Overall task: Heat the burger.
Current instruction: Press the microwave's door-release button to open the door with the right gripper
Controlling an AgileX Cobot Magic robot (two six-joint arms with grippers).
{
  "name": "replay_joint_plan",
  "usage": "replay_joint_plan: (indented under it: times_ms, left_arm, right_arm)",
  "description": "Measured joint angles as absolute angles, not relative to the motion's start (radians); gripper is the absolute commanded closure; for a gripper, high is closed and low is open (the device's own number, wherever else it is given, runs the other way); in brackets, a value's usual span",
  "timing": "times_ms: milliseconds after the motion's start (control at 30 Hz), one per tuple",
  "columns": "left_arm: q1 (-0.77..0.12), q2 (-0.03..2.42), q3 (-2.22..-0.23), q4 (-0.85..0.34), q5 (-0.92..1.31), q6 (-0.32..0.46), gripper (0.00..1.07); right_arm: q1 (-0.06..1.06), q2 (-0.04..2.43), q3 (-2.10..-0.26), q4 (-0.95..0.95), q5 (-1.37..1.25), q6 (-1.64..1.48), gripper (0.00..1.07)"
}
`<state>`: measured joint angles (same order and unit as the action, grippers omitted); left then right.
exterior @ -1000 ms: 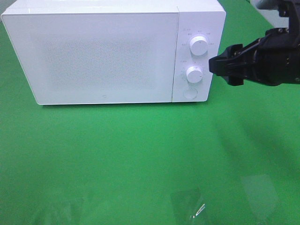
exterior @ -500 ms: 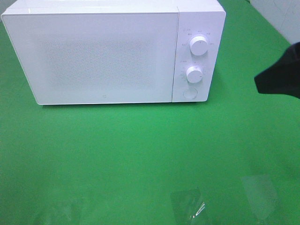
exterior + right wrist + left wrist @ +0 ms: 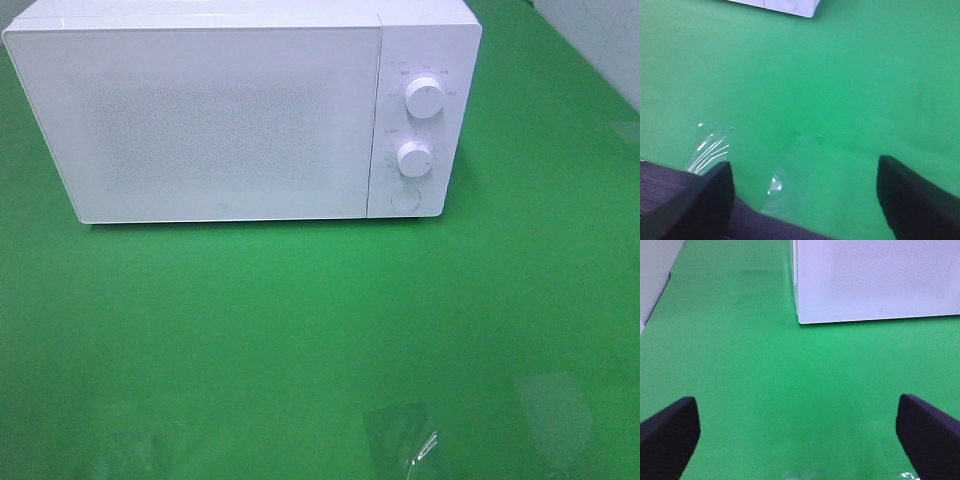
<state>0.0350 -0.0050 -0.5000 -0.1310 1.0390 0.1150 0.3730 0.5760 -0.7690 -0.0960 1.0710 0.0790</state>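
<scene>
Two grippers, left gripper spread wide over green table, right gripper spread wide, both holding nothing, white microwave at eleven o'clock from above, door shut, where the burger is cannot be told.

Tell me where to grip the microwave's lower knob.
Take the lower knob by its round rim, coming straight at the front of the microwave. It stands out from the panel as a short cylinder. The upper knob and the button sit close above and below, so pinching its left and right sides is probably safest.
</scene>
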Motion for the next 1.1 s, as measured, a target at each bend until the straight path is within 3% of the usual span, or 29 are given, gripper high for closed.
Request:
replay_joint_plan:
  times_ms: [200, 267, 700, 1100]
  left_arm:
    - [0.035, -0.005, -0.5, -0.131, 1.039, 0.115, 0.07]
    - [0.035, -0.005, -0.5, -0.131, 1.039, 0.115, 0.07]
    - [0.035, -0.005, -0.5, -0.131, 1.039, 0.115, 0.07]
    - [0.035, -0.005, -0.5, -0.131, 1.039, 0.115, 0.07]
  right_arm:
    - [0.34, 0.451, -0.72, -0.132, 1.099, 0.086, 0.31]
    - [0.253, 0.339, -0.664, -0.149, 1.093, 0.086, 0.31]
    - [0.118, 0.113, -0.534, -0.152, 0.965, 0.083, 0.31]
    - [0.11, -0.006, -0.514, -0.152, 0.985, 0.082, 0.31]
